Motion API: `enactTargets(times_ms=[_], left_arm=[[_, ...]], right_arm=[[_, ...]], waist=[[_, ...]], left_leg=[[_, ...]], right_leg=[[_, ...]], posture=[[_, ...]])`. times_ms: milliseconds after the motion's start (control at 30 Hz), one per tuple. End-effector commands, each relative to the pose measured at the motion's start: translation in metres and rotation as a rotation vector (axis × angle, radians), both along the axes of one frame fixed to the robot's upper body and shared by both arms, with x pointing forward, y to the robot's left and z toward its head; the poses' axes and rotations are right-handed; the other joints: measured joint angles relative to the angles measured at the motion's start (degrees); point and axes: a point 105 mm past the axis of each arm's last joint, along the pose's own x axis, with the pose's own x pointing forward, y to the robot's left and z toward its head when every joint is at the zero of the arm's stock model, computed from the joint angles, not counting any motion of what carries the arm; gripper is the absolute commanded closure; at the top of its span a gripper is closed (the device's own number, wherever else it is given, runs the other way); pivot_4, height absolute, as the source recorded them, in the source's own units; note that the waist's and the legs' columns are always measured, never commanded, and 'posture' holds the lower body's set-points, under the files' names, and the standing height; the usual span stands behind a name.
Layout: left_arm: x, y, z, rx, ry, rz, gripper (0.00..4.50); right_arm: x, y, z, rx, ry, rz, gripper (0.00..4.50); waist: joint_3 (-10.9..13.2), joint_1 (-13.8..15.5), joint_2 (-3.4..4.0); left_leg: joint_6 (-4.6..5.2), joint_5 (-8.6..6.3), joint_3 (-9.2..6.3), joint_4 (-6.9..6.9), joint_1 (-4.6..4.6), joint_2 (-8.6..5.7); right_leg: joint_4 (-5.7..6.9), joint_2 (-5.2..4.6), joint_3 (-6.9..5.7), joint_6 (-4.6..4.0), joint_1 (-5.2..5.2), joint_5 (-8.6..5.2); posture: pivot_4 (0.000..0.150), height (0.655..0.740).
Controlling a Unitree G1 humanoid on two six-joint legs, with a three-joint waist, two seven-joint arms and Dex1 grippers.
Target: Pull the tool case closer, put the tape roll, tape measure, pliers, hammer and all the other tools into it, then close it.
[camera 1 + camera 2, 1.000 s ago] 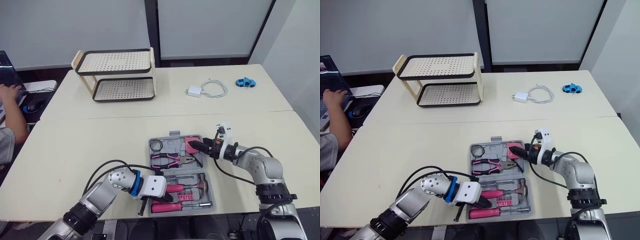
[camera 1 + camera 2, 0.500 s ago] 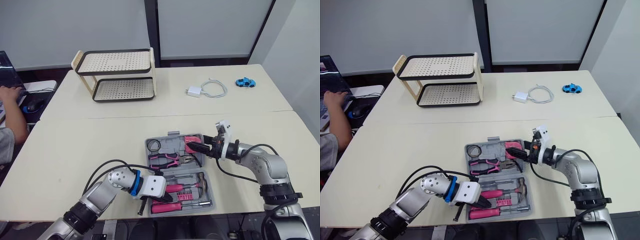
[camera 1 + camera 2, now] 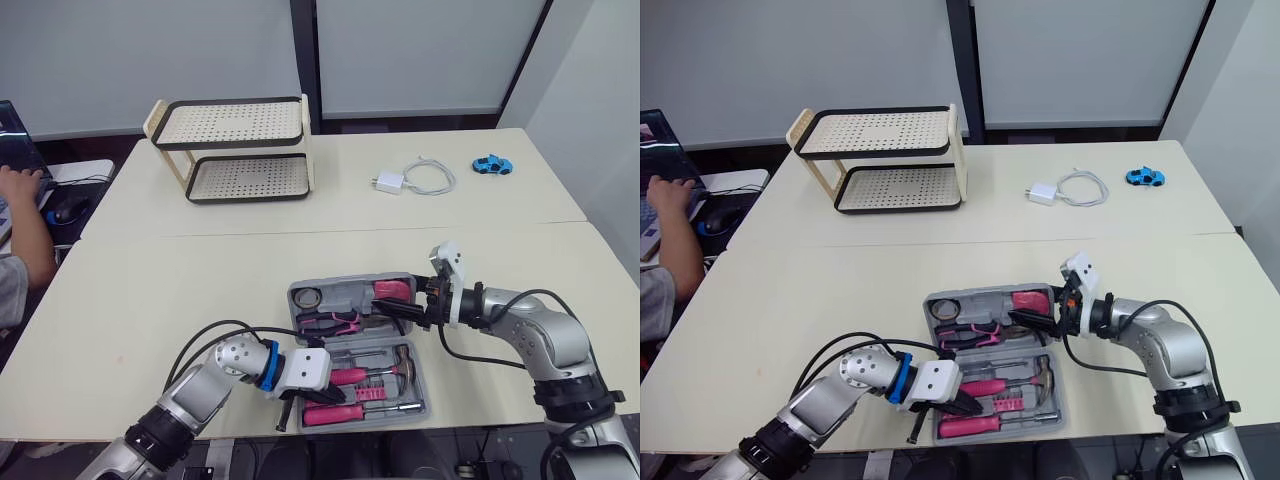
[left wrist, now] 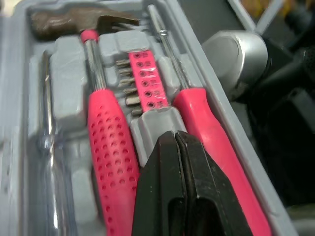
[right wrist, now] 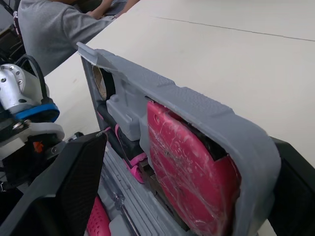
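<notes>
The grey tool case (image 3: 425, 392) lies open near the table's front edge. Its far half, the lid (image 3: 345, 291), is tilted up off the table. In the lid sit the tape roll (image 3: 309, 297), the pink-handled pliers (image 3: 330, 320) and the pink tape measure (image 3: 392, 290). My right gripper (image 3: 413, 309) is open at the lid's right edge, one black finger (image 5: 69, 191) on each side of it. The near half holds the hammer (image 4: 106, 142), a pink screwdriver (image 4: 206, 118) and a bit holder (image 4: 142, 78). My left gripper (image 3: 290, 404) is shut and empty, over the case's near left corner.
A two-tier perforated rack (image 3: 235, 150) stands at the back left. A white charger with its cable (image 3: 415, 180) and a blue toy car (image 3: 491, 164) lie at the back right. A person (image 3: 15, 230) sits at the table's left end.
The lid lay flat on the table; my right gripper has lifted it, so it now tilts up toward the near half. My left gripper has stayed in place.
</notes>
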Motion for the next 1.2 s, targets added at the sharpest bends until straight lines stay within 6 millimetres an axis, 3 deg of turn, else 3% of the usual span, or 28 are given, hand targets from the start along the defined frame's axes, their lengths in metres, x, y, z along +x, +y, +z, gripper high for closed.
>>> enactTargets(times_ms=[33,100,200,333,500,667,867,1067,1200], left_arm=[[0.006,0.016,0.023,-0.024,0.033,0.081,4.5],[0.005,0.023,0.031,-0.024,0.059,0.099,4.5],[0.003,0.051,0.041,0.019,0.133,0.17,4.5],[0.007,0.086,0.04,0.098,0.15,0.264,4.5],[0.018,0.113,0.036,0.154,0.127,0.36,4.5],[0.032,0.121,0.04,0.153,0.092,0.443,4.5],[0.035,0.121,0.045,0.164,0.075,0.462,4.5],[0.041,0.125,0.053,0.165,0.049,0.504,4.5],[0.035,0.123,0.051,0.167,0.057,0.491,4.5]], right_arm=[[-0.007,0.006,0.016,0.021,-0.077,0.05,0.03],[-0.008,0.006,0.017,0.015,-0.088,0.054,0.03],[-0.013,0.008,0.02,-0.007,-0.12,0.081,0.03],[-0.02,0.007,0.022,-0.04,-0.152,0.111,0.03],[-0.03,0.002,0.025,-0.092,-0.2,0.143,0.03],[-0.053,-0.007,0.029,-0.175,-0.247,0.206,0.03],[-0.091,-0.021,0.019,-0.352,-0.275,0.329,0.03],[-0.137,-0.043,0.034,-0.493,-0.216,0.429,0.03],[-0.132,-0.062,0.032,-0.587,-0.192,0.337,0.03]], waist=[[0.04,0.0,-0.01],[0.06,0.1,-0.01],[0.12,0.03,-0.06],[0.2,0.18,-0.03],[0.24,0.48,-0.06],[0.3,0.93,-0.15],[0.34,1.46,-0.22],[0.42,1.62,-0.36],[0.54,1.35,-0.58]], left_leg=[[0.0,0.0,0.01,0.0,-0.02,0.0],[0.0,0.0,0.0,0.0,-0.05,0.02],[0.0,-0.01,0.03,-0.01,-0.1,0.04],[0.02,-0.02,0.02,-0.08,-0.11,0.04],[0.02,-0.02,0.03,-0.08,-0.11,0.02],[0.02,-0.02,0.01,-0.07,-0.16,0.03],[0.02,-0.02,0.02,-0.05,-0.2,0.03],[0.02,-0.02,0.02,0.0,-0.19,0.04],[0.02,-0.02,0.04,-0.01,-0.11,0.04]], right_leg=[[0.01,0.0,0.01,0.0,-0.02,0.0],[0.01,-0.01,0.01,0.0,-0.06,0.0],[-0.04,-0.08,0.05,0.0,-0.1,0.0],[-0.03,-0.08,0.04,0.0,-0.16,0.0],[-0.04,-0.08,0.03,0.0,-0.16,0.0],[-0.05,-0.09,0.01,0.0,-0.17,-0.01],[-0.07,-0.09,0.0,0.01,-0.16,-0.01],[-0.09,-0.09,-0.04,0.02,-0.07,-0.01],[-0.1,-0.06,-0.04,0.01,0.01,-0.01]], posture=[[0.15,0.74],[0.15,0.74],[0.15,0.74],[0.15,0.74],[0.15,0.74],[0.15,0.74],[0.15,0.74],[0.15,0.74],[0.15,0.74]])
